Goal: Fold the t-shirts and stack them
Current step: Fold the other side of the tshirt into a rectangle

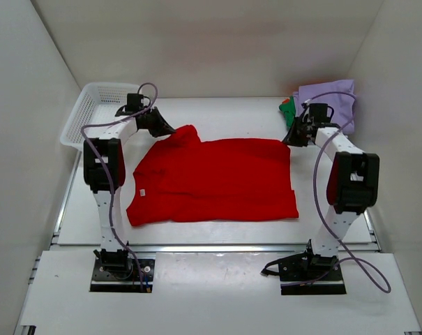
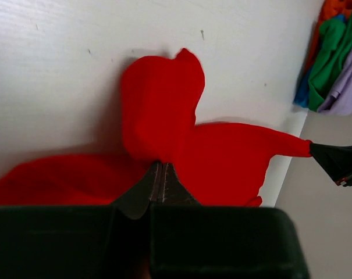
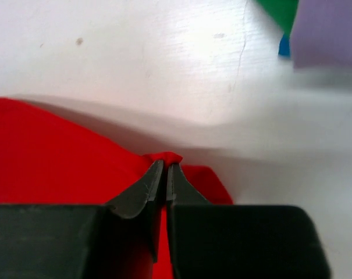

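White table (image 1: 224, 115), walled round. Basket (image 1: 85, 118) at far left. Left gripper (image 1: 170, 131) is clamped on the far-left corner of the red shirt (image 1: 217, 181), which lies spread mid-table. Right gripper (image 1: 289, 142) pinches the shirt's far-right corner. Folded shirts (image 1: 329, 101) are stacked at far right.

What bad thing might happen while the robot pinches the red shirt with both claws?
1. The left gripper and right gripper each pinch only a thin bit of the red t-shirt at its far edge, so it might slip out when lifted.
2. The folded pile sits close behind the right gripper; a swing might knock it.
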